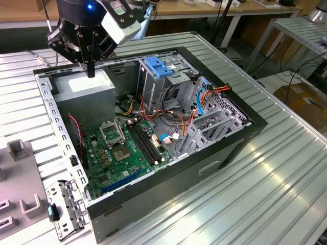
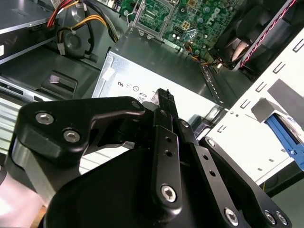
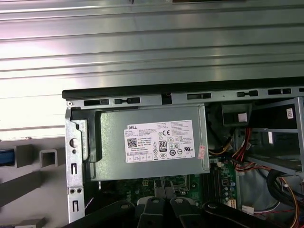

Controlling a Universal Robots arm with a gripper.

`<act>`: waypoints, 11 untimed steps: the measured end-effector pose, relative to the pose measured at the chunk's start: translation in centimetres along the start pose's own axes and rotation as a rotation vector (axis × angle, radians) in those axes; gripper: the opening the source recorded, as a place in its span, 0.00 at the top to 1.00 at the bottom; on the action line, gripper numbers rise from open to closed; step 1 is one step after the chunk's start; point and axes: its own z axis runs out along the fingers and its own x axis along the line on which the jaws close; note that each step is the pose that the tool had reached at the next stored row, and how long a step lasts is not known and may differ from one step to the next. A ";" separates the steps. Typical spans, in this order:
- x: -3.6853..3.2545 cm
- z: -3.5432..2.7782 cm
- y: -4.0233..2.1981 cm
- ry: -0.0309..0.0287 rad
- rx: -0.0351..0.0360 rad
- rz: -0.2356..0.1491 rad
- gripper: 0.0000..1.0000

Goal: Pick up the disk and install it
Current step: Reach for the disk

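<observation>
Over the power supply (image 1: pixel 84 92): my gripper (image 1: pixel 91 71) hangs with its tips pointing straight down at the white sticker (image 1: pixel 85 83) on the grey box. I cannot tell whether the tips touch it.
Fingers (image 2: pixel 165 102): pressed together, with nothing clamped between them. I see the same in the first wrist view, where the tips (image 3: pixel 163 186) sit side by side.
Disk: I cannot pick it out for certain. A blue strip (image 2: pixel 285 135) lies on a pale surface outside the case wall in the second wrist view, well apart from the gripper. I cannot tell whether it is the disk's rail.
Case (image 1: pixel 255 120): a black computer tower lying on its side with its cover off, resting on the ribbed metal table (image 1: pixel 271 194).
Drive cage (image 1: pixel 153 89): a grey metal bay just beside the power supply, on the exterior view's right. A flat blue latch (image 1: pixel 158 67) lies on top of it.
Motherboard (image 1: pixel 122 153): a green board on the case floor, near the power supply, with loose coloured cables (image 1: pixel 176 120) between it and the cage.
Fixture blocks (image 1: pixel 18 148): grey pieces on the table outside the case, at the exterior view's left.
</observation>
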 end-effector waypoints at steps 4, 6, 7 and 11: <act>0.15 0.03 -0.01 0.0001 0.0000 0.000 0.89; 0.18 0.03 -0.01 0.0001 0.0000 0.000 0.89; 0.18 0.03 -0.02 0.0002 0.0001 0.000 0.89; 0.22 0.03 -0.02 0.0001 0.0000 0.000 0.89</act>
